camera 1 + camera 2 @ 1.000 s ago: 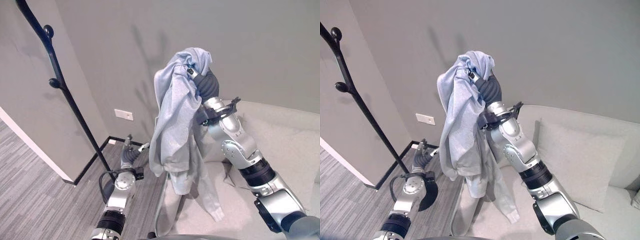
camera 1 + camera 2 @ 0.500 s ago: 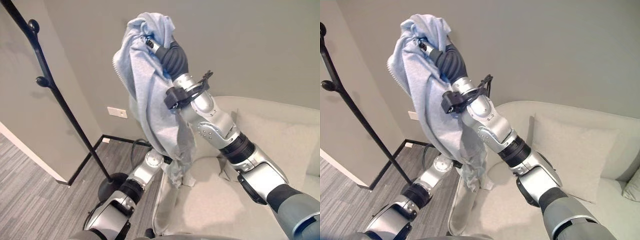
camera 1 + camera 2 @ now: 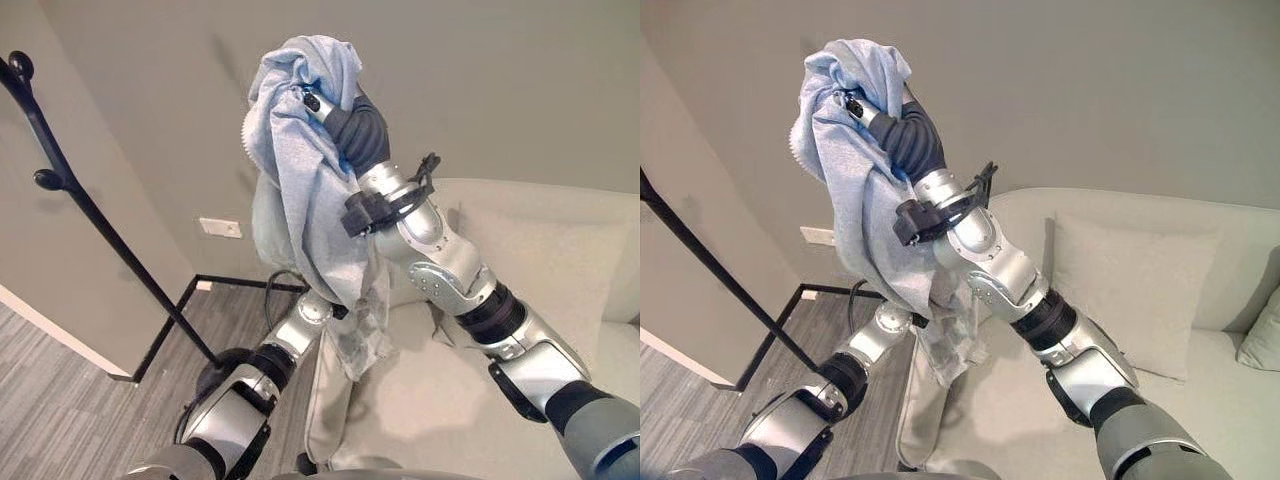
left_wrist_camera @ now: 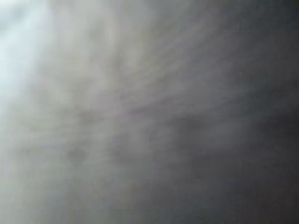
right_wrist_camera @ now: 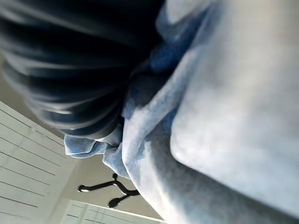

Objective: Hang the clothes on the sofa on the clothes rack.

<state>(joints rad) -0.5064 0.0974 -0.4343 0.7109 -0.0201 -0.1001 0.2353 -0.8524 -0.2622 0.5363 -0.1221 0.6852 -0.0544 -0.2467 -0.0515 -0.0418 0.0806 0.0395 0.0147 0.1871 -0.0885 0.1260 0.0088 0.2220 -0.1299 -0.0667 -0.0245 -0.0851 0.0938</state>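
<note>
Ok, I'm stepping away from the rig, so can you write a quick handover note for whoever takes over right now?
Right hand: raised high, wrapped in the light blue garment; its fingers are gripping the cloth.
Left hand: hidden behind the hanging cloth, state unknown.
Garment: lifted clear of the sofa, draped over the right hand and hanging down in front of the wall.
Clothes rack: black, to the left by the wall, nothing on the pegs in view.
Done: garment picked up.
Left: carry it to the rack and hook it on a peg.
</note>
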